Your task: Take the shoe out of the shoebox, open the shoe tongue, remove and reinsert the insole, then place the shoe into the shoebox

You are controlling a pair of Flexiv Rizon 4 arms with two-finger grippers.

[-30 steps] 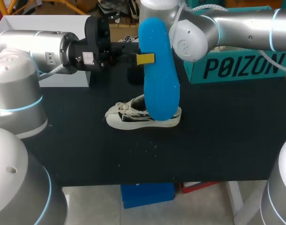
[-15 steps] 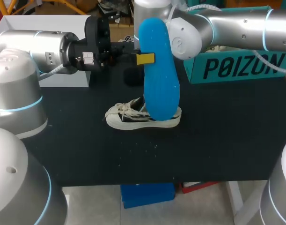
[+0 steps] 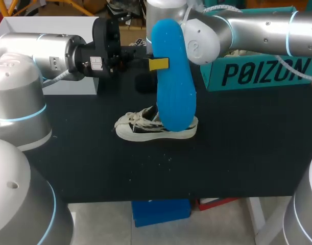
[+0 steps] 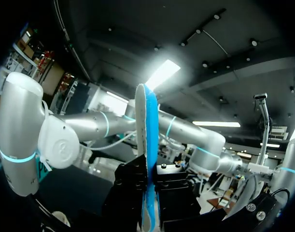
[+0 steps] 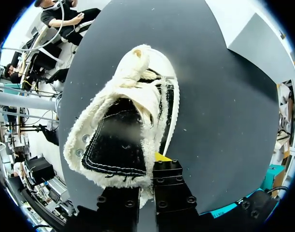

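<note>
The shoe (image 3: 140, 127) sits on the desk (image 3: 94, 163) under my right arm (image 3: 258, 30), which bends down so my right fingers (image 5: 161, 157) pinch its collar. My left arm (image 3: 43, 51) lies level, left fingers (image 3: 158, 64) clamping the upright insole (image 3: 173, 87). The shoebox (image 3: 258, 71) stands beyond them.

arms (image 3: 38, 51): silver, rounded | joint rings (image 3: 23, 116): glowing cyan | wrists (image 3: 107, 43): black

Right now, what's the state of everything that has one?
insole: out of the shoe, held upright in the air
left gripper: fingers shut on insole
shoe: on its sole on the table, mouth open, no insole inside
right gripper: fingers shut on the shoe's heel collar
shoebox: upright at the back, inside hidden
</note>
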